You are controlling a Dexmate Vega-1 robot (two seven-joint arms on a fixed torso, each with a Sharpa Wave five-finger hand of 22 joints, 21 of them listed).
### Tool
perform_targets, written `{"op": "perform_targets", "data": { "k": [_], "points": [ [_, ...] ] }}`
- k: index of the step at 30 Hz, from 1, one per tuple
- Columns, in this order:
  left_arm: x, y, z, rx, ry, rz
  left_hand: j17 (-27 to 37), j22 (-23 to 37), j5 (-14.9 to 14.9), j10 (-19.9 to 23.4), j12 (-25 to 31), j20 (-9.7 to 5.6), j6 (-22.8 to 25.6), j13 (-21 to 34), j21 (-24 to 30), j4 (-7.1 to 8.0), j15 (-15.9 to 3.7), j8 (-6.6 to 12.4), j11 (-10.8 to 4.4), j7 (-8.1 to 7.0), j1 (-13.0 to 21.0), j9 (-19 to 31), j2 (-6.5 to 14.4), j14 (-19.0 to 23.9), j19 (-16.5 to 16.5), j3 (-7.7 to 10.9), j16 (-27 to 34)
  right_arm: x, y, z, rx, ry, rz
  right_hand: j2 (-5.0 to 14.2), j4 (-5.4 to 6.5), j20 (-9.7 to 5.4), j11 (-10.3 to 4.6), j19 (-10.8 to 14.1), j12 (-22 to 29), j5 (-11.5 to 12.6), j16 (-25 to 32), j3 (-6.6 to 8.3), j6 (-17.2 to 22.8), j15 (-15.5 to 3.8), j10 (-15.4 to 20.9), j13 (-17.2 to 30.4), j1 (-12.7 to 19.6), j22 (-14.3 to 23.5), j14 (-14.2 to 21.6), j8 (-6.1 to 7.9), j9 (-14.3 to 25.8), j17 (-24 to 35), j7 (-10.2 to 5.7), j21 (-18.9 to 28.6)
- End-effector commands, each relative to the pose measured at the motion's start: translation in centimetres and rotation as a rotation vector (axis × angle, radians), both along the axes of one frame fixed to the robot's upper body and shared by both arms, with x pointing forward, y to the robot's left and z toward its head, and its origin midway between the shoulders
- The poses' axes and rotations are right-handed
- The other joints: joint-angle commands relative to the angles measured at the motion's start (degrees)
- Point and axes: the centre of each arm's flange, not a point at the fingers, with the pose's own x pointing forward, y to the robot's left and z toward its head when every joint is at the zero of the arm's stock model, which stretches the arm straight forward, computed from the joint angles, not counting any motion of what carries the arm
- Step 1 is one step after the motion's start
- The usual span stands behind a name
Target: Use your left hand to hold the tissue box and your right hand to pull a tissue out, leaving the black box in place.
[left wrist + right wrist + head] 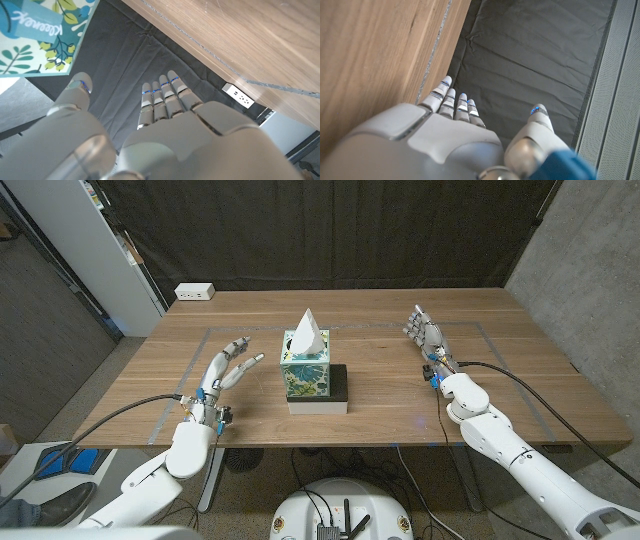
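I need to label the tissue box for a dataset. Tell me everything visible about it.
The cube-shaped cardboard tissue box has white sides printed with teal, green and yellow leaves and a Kleenex logo. It stands upright near the wooden table's middle, on top of a flat black box. A white tissue sticks up from its top. Neither robot hand touches it.

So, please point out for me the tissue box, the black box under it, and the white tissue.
tissue box point(305, 374), head view, on its leaf-patterned front face.
black box point(340, 383), head view, on its top right of the tissue box.
tissue point(307, 331), head view, on its upright folded middle.
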Motion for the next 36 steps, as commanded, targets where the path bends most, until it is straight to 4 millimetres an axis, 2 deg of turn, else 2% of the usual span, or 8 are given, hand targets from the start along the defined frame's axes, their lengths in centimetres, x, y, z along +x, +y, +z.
{"op": "perform_targets", "data": {
  "k": [1,12,17,25,27,29,32,36],
  "points": [
    [-1.6,0.7,-1.0,0.006,-0.020,-0.036,0.24,0.23,0.31,0.39,0.14,-0.09,0.57,0.14,0.04,0.00,-0.11,-0.26,-0.11,-0.07,0.55,0.21,-0.03,0.59,0.58,-0.15,-0.07,-0.4,1.2,-0.5,0.003,0.002,-0.003,0.52,-0.19,0.36,0.00,0.33,0.35,0.17,0.58,0.17,0.31,-0.04,0.28,0.05,-0.19,0.13,0.35,0.13,0.11,-0.05,0.98,0.00],
    [-2.4,0.5,-1.0,0.053,-0.017,-0.120,0.24,0.24,0.31,1.00,0.27,-0.07,1.27,0.18,0.20,-0.01,-0.32,-0.18,-0.21,-0.15,0.65,0.21,-0.03,1.14,1.17,-0.39,0.04,-0.9,1.7,-0.7,0.019,-0.006,-0.019,0.54,-0.20,0.38,-0.07,0.35,0.34,0.17,0.61,0.15,0.32,-0.02,0.28,0.05,-0.18,0.13,0.39,0.13,0.11,-0.13,0.86,-0.02],
    [-2.2,0.0,-0.9,0.101,-0.005,-0.161,0.24,0.24,0.29,1.35,0.34,-0.06,1.38,0.20,0.28,0.00,-0.48,-0.25,-0.30,-0.16,0.67,0.21,-0.07,1.40,1.47,-0.54,0.07,-1.2,1.6,-0.1,0.003,-0.014,-0.031,0.55,-0.21,0.38,-0.03,0.41,0.35,0.16,0.61,0.15,0.33,-0.17,0.32,0.05,-0.18,0.13,0.37,0.12,0.11,-0.16,0.91,0.00],
    [-2.3,0.0,-0.9,0.131,-0.027,-0.225,0.24,0.24,0.27,1.69,0.36,0.06,1.18,0.26,0.61,-0.04,-0.73,-0.53,-0.44,-0.12,0.75,0.22,-0.25,1.98,2.53,-0.86,0.16,-1.2,2.2,-0.4,0.004,0.002,-0.023,0.56,-0.22,0.39,-0.02,0.39,0.36,0.16,0.64,0.14,0.33,-0.08,0.37,0.05,-0.18,0.13,0.44,0.12,0.11,-0.21,0.91,-0.02],
    [-2.4,0.1,-1.1,0.126,-0.008,-0.251,0.23,0.21,0.17,1.14,0.05,-0.03,-0.36,0.31,0.53,-0.13,-0.61,-1.25,-0.15,-0.12,0.69,0.22,-0.80,1.59,2.57,-1.21,-0.11,-1.3,2.4,-0.5,0.002,0.003,-0.023,0.57,-0.22,0.39,-0.07,0.41,0.36,0.16,0.64,0.14,0.32,-0.07,0.38,0.05,-0.18,0.13,0.43,0.11,0.11,-0.22,0.90,-0.02],
    [-2.4,0.1,-1.1,0.124,-0.011,-0.251,0.29,0.16,-0.18,-0.94,-0.93,0.20,-3.22,0.53,0.11,-0.26,-0.20,-2.28,0.13,0.01,0.33,0.28,-2.73,0.03,2.13,-2.36,-0.92,-1.3,2.6,-0.4,-0.002,0.001,-0.027,0.58,-0.22,0.39,-0.02,0.40,0.38,0.16,0.64,0.14,0.34,-0.07,0.44,0.05,-0.18,0.13,0.41,0.12,0.11,-0.24,0.88,-0.03],
    [-2.3,0.1,-1.0,0.149,-0.007,-0.276,0.35,0.14,-0.40,-2.21,-1.47,0.36,-5.12,0.71,-0.27,-0.45,-0.05,-2.64,0.13,0.16,0.32,0.32,-4.12,-1.03,1.57,-3.09,-1.35,-1.5,2.9,-0.3,-0.009,-0.001,-0.029,0.59,-0.22,0.42,-0.04,0.40,0.37,0.16,0.65,0.14,0.33,-0.09,0.43,0.05,-0.17,0.13,0.44,0.11,0.11,-0.26,0.91,-0.03],
    [-1.9,0.0,-0.7,0.152,-0.016,-0.319,0.39,-0.04,-1.05,-7.40,-3.30,0.54,-10.53,1.07,-1.86,-0.22,1.13,-3.10,1.64,0.49,-0.47,0.35,-5.90,-5.65,-1.37,-5.29,-2.53,-1.8,3.2,-0.5,-0.010,-0.001,-0.028,0.59,-0.22,0.43,-0.06,0.39,0.36,0.15,0.67,0.14,0.36,-0.03,0.41,0.05,-0.17,0.13,0.47,0.12,0.11,-0.28,0.89,-0.05]
  ]
}}
